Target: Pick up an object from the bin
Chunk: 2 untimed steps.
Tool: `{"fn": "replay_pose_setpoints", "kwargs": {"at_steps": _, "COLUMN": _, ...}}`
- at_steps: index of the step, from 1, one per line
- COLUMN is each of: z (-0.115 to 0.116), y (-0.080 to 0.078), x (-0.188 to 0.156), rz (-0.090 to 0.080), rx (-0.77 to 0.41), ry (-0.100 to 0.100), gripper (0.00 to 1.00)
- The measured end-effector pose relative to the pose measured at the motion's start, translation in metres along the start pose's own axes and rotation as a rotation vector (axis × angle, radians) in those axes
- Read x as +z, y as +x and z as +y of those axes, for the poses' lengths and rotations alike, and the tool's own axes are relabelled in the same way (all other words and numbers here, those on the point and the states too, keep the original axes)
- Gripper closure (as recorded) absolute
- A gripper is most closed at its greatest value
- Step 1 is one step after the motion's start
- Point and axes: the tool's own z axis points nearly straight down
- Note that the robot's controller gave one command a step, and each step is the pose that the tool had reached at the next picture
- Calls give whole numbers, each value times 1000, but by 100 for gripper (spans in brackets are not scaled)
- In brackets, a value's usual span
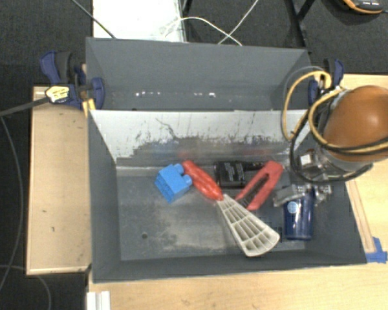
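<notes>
Five loose things lie on the floor of the grey metal bin [149,237], the largest thing before me. My orange-capped arm [359,118], with cables looped round it, comes in over the bin's right rim. My gripper [302,196] hangs low at the right end of the floor.

The longest of the loose things is a spatula [246,225] with a red handle and a white slotted head. It lies slantwise across the middle, its handle towards the back left and its head towards the front right. Next in size is a red-handled tool [264,181], lying slantwise the other way, with its lower end just beside the spatula's neck. Just right of it, close to the right wall, is a dark blue cylinder [299,223]. My gripper is directly over its upper end and seems to touch it, but I cannot tell whether the gripper is open, closed, or gripping the cylinder.

A bright blue block [173,183] sits at the left, touching the end of the spatula's handle. The smallest thing, a black object [231,172], lies near the back wall between the spatula's handle and the red-handled tool.
</notes>
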Motion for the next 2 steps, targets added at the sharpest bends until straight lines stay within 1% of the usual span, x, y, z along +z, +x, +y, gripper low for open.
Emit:
{"fn": "replay_pose_setpoints", "kwargs": {"at_steps": 1, "z": -2, "y": 0, "x": -35, "rz": 3, "rx": 2, "ry": 6, "gripper": 100}}
{"fn": "replay_pose_setpoints", "kwargs": {"at_steps": 2, "z": -2, "y": 1, "x": -59, "rz": 3, "rx": 3, "ry": 8, "gripper": 100}}
